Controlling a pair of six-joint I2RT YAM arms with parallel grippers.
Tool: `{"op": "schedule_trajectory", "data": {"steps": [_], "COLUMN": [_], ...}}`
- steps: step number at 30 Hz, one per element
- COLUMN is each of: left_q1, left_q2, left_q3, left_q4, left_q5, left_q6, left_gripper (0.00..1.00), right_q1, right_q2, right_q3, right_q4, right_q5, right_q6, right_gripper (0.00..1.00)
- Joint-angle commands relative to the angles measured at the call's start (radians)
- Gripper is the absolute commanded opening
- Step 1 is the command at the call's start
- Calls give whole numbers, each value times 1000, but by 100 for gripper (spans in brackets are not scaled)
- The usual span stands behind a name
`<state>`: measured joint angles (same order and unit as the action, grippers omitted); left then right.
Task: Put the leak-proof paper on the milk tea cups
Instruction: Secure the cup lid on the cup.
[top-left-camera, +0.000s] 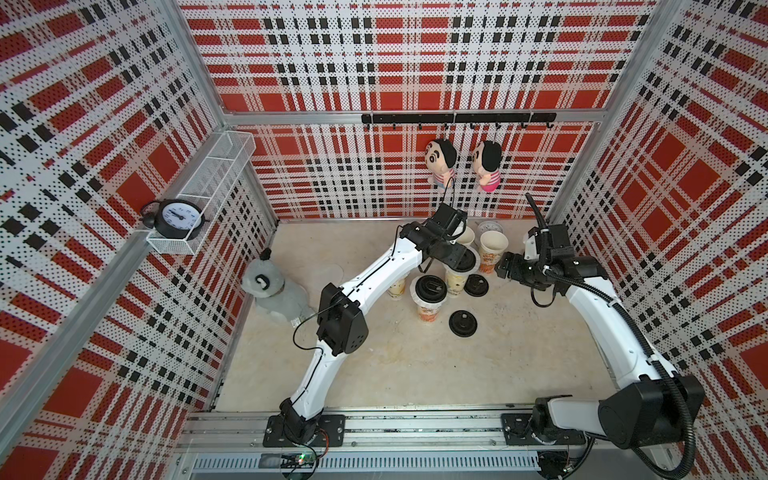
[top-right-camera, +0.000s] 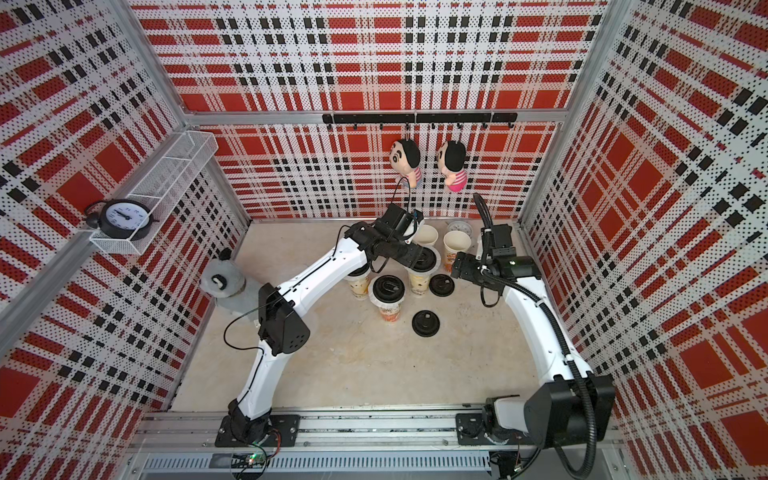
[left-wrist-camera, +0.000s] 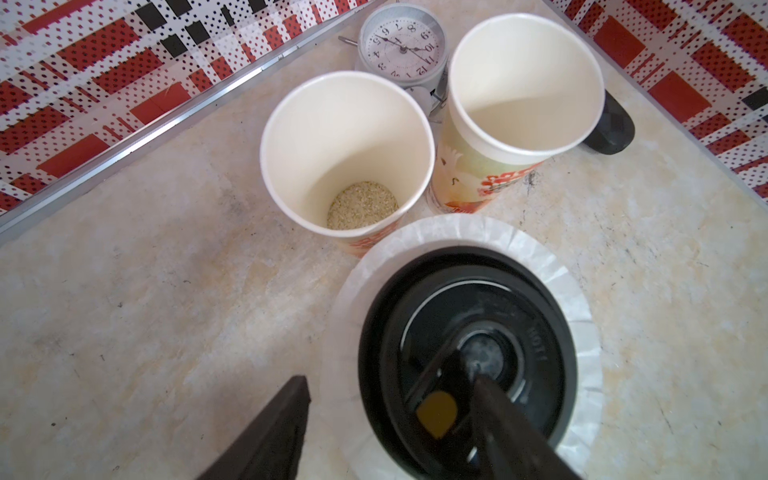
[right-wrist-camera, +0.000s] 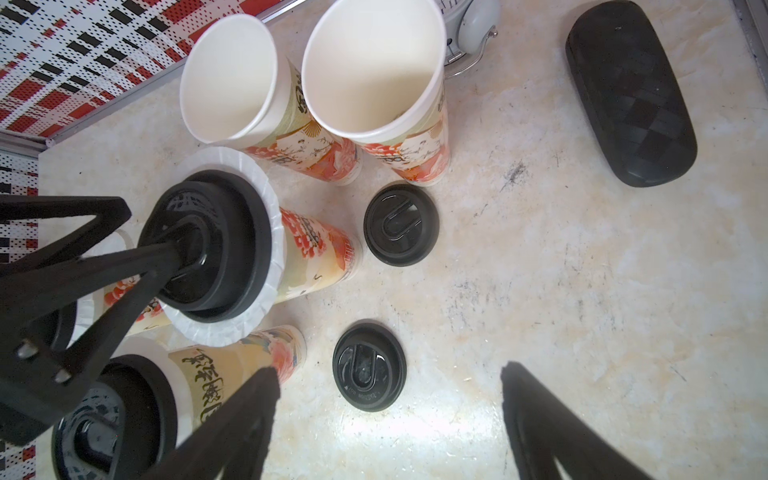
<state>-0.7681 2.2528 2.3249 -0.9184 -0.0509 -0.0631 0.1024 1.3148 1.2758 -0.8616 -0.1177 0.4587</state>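
Five milk tea cups stand at the back of the table. Two are uncovered (left-wrist-camera: 345, 149) (left-wrist-camera: 523, 83). A third cup (right-wrist-camera: 316, 257) carries a round whitish leak-proof paper (left-wrist-camera: 457, 237) with a black lid (left-wrist-camera: 469, 291) pressed on it. My left gripper (left-wrist-camera: 388, 384) is open over this cup: one fingertip (left-wrist-camera: 482, 386) rests in the lid's middle, the other hangs outside the rim. The front cup (top-left-camera: 429, 309) also wears paper and a lid. The left arm mostly hides the fifth cup (top-left-camera: 397, 288). My right gripper (right-wrist-camera: 390, 372) is open and empty, well above the table beside a loose lid (right-wrist-camera: 369, 365).
Another loose black lid (right-wrist-camera: 401, 224) lies by the cups. A white alarm clock (left-wrist-camera: 401, 45) stands behind the open cups, and a black case (right-wrist-camera: 631, 91) lies at the back right. A grey plush (top-left-camera: 270, 291) sits at the left wall, with a faint round sheet (top-left-camera: 330, 272) beside it.
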Motion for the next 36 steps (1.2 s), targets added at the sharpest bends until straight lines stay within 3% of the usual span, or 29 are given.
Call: {"op": "schedule_trajectory", "data": {"steps": [1,15,25,36], "left_q1": [3,0,-3,-3], "left_q2": [17,8,1,-7], "left_q3": [-12,-26,-31,-35], "left_q4": [18,-9,-13,-13], "left_q5": [-26,-54,-60,-66], "left_q6": [1,4,3,6], "left_gripper": [66,65,65,65], "right_q1": [-4,5,63,77], "right_q2": [-18,34,166,301], "right_q3": [-13,16,98,187], "right_q4": [19,35,68,85], "right_q5": [-8,-42,-43,-17], "right_q6": [0,-1,9,8], "right_gripper": [87,83,72,70]}}
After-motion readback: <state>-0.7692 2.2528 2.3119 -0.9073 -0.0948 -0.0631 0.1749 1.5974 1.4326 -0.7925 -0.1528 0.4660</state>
